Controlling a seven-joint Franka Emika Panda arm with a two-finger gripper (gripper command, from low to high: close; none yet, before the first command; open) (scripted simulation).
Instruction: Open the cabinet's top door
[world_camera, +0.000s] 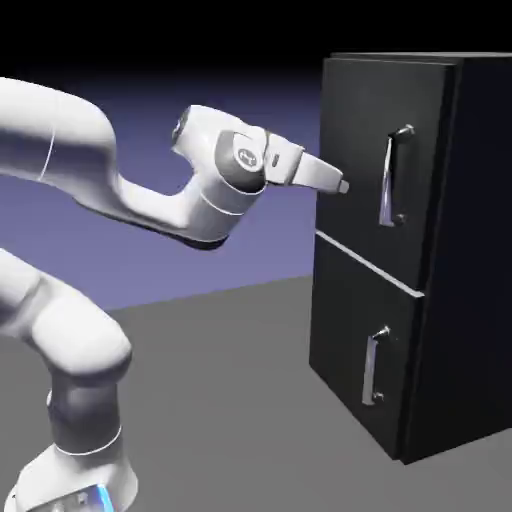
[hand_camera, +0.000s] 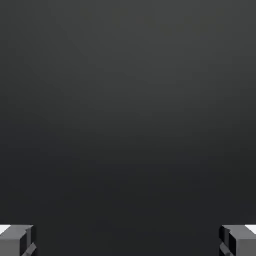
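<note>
The exterior view shows the gripper (world_camera: 344, 186), its fingers spread and holding nothing, near the upper door (world_camera: 352, 150) of the closed cabinet (world_camera: 484, 240), contents hidden; the door should swing stiffly but evenly if taken mid-bar by its slick, rigid handle (world_camera: 387, 180).

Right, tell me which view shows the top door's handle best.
The exterior view: it shows the top door's silver bar handle whole, with both mounts. The hand view shows none of it, only a dark surface beyond the tool's two tips.
</note>
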